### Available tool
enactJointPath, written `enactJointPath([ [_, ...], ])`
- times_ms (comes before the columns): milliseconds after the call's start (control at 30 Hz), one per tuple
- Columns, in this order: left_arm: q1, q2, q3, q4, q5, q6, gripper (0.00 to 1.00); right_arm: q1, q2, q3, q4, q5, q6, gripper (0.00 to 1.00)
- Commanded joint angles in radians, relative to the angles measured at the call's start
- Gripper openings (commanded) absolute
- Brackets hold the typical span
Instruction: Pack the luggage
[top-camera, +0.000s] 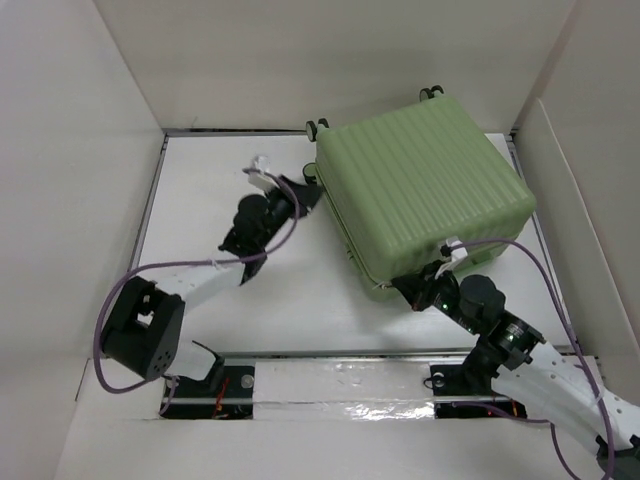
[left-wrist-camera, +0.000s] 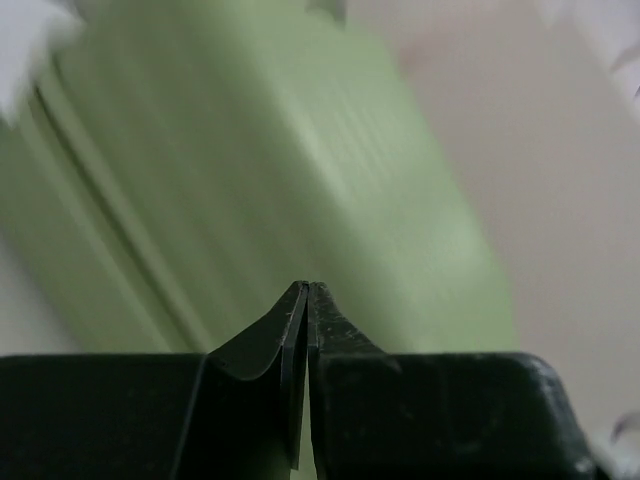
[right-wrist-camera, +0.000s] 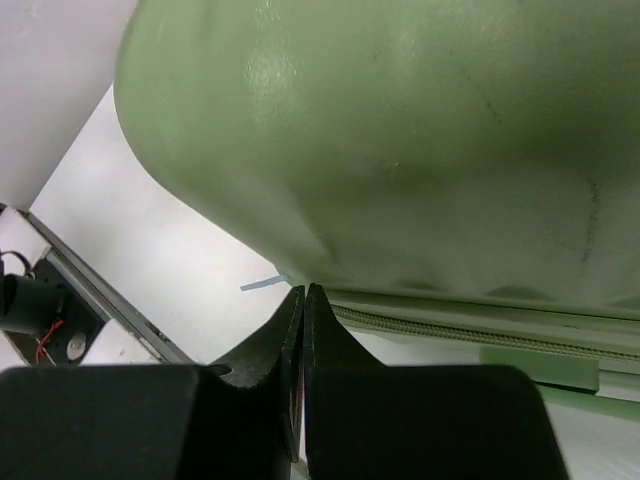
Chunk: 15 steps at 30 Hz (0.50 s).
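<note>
Top view: the luggage (top-camera: 425, 190), shells closed, lies flat on the far right part of the table (top-camera: 250, 310), with its wheels (top-camera: 318, 127) pointing to the far wall. The left gripper (top-camera: 308, 193) sits at the luggage's left side, and the right gripper (top-camera: 412, 288) at its near edge.

Left wrist view: the left gripper (left-wrist-camera: 307, 292) has its fingers pressed together, holding nothing. The ribbed shell (left-wrist-camera: 280, 180) is blurred ahead of it.

Right wrist view: the right gripper (right-wrist-camera: 303, 296) also has its fingers pressed together and empty. Its tips are just beside the lower shell edge (right-wrist-camera: 400, 130) and the zipper (right-wrist-camera: 450, 325). Whether they touch cannot be told.
</note>
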Motion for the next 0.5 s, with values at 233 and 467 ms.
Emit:
enactJointPath([
  [233, -0.333, -0.011, -0.346, -0.005, -0.043, 0.204, 0.00, 0.136, -0.065, -0.002, -0.103, 0.042, 0.057, 0.00],
  [467, -0.369, 0.087, -0.322, 0.116, 0.078, 0.161, 0.18, 0.136, 0.009, -0.006, -0.080, 0.043, 0.091, 0.51],
])
